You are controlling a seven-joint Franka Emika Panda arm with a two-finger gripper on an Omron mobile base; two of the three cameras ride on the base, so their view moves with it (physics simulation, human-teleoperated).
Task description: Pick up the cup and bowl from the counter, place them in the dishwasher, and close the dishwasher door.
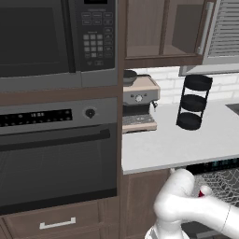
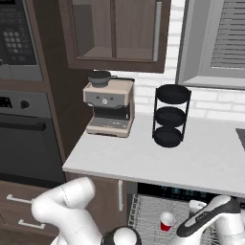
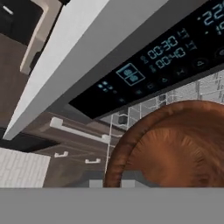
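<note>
Hand view, lower right: gripper point(image 3: 111, 183) clamped shut on bowl point(image 3: 175, 148), carried toward rack point(image 2: 158, 215) beside cup point(image 2: 167, 221).

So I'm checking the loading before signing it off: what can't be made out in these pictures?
- Glossy reddish-brown bowl: hand view, cut by the edges; grip unseen.
- Small red cup in the grey wire rack: left base view, arm covers most of it.
- Dishwasher door: below the frames.

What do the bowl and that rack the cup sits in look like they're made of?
Bowl: reddish-brown with streaky grain and a soft sheen, so perhaps polished wood or glazed ceramic. Rack: thin grey crossing wires, most likely coated metal. Cup: flat matte red, probably plastic.
</note>
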